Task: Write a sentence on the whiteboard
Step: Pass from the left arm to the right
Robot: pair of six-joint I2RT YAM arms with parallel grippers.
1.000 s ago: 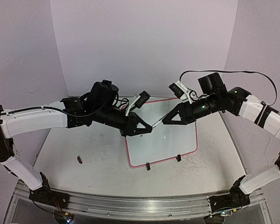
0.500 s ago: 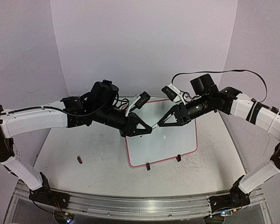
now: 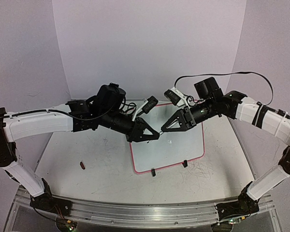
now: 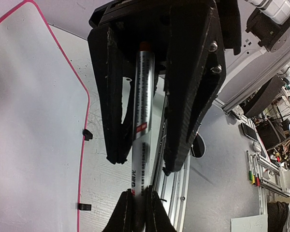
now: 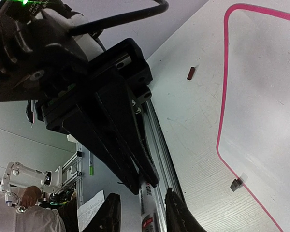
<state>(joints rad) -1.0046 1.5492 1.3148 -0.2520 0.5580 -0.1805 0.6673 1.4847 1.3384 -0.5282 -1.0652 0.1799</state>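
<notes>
Gripping marker (image 4: 141, 111), left gripper (image 3: 155, 134) meets right gripper (image 3: 164, 129) above whiteboard (image 3: 176, 154)

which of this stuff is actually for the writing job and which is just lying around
For the job: whiteboard; marker, held in the left fingers; right fingers, either side of its end.
Lying about: small red piece on the table, left of the whiteboard.

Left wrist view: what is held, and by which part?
A silver marker, clamped along its barrel by the left end effector. The right end effector brackets its free end; whether it grips cannot be told.
</notes>
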